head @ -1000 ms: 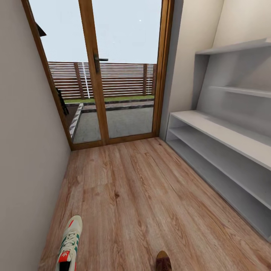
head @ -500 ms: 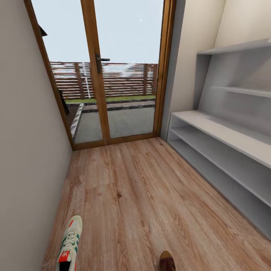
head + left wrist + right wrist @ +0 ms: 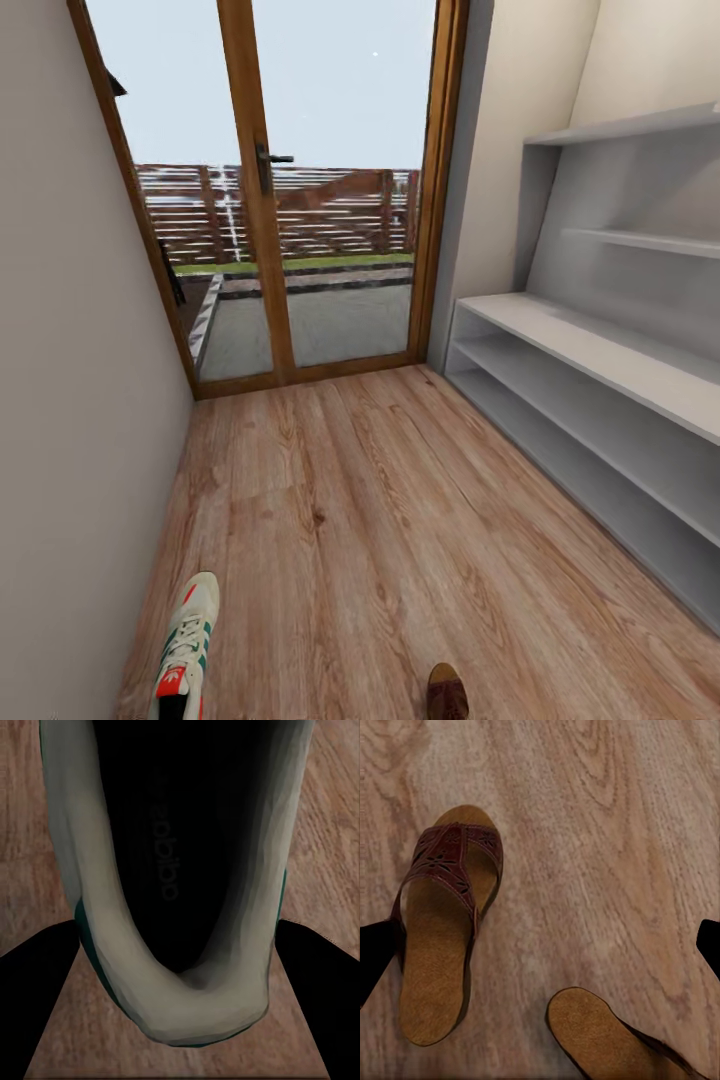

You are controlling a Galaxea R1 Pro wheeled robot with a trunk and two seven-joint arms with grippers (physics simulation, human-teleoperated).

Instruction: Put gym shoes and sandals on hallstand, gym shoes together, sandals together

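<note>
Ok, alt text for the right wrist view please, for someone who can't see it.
Two brown sandals lie on the wood-plank floor: one sandal shown whole, with a dark cut-out strap and tan footbed, and a second sandal partly cut off at the picture's edge. Dark tips of the right end effector show at both sides, wide apart, holding nothing.

Under you the corridor floor (image 3: 380, 500) is matt wood-plank laminate with strong grain, and the door (image 3: 265, 190) ahead has a warm wood frame around clear glass. Your hallstand (image 3: 600, 400) looks smooth, matt, pale grey. The gym shoe (image 3: 180, 907) shows a soft off-white collar and dark lining; the sandal (image 3: 442, 937) has perforated reddish-brown leather over a grainy tan footbed.
</note>
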